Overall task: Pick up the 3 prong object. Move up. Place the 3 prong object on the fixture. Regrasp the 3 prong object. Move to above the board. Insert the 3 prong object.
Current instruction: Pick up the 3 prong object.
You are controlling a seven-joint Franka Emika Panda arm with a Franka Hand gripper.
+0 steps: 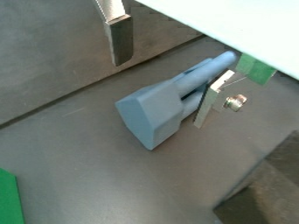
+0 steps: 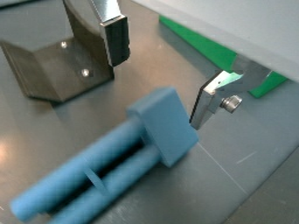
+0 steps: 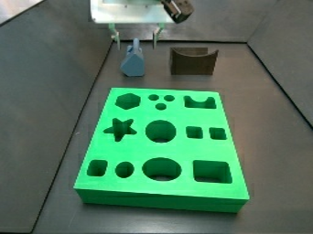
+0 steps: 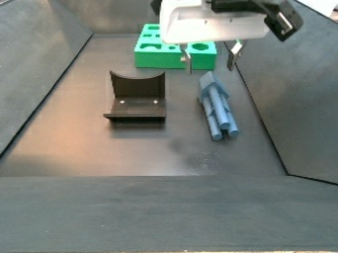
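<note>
The pale grey-blue, elongated 3 prong object (image 4: 219, 110), a plastic-looking block with a wide pointed head and rounded prongs running out of it, lies flat on the dark floor of the enclosure, not lifted. The gripper (image 4: 211, 60) hangs directly above it with its two flat silver fingers spread apart and nothing clamped between them. In both wrist views the piece lies in the gap between the fingers: one finger (image 1: 119, 39) stands clear on one side, and the other finger (image 1: 215, 94) also hangs clear of the block. In a side view the 3 prong object (image 3: 132, 61) rests just beyond the far left corner of the large bright green rectangular board (image 3: 163, 146) with shaped cut-outs, under the gripper (image 3: 138, 39). The small dark brown fixture (image 3: 191, 59), a block with a U-shaped notch in its top, stands to the right of the piece in that view, near but apart from it, and nothing sits on it. In a wrist view the fixture (image 2: 52, 67) appears beside the raised finger (image 2: 114, 42), and the 3 prong object (image 2: 122, 166) stretches along the floor.
</note>
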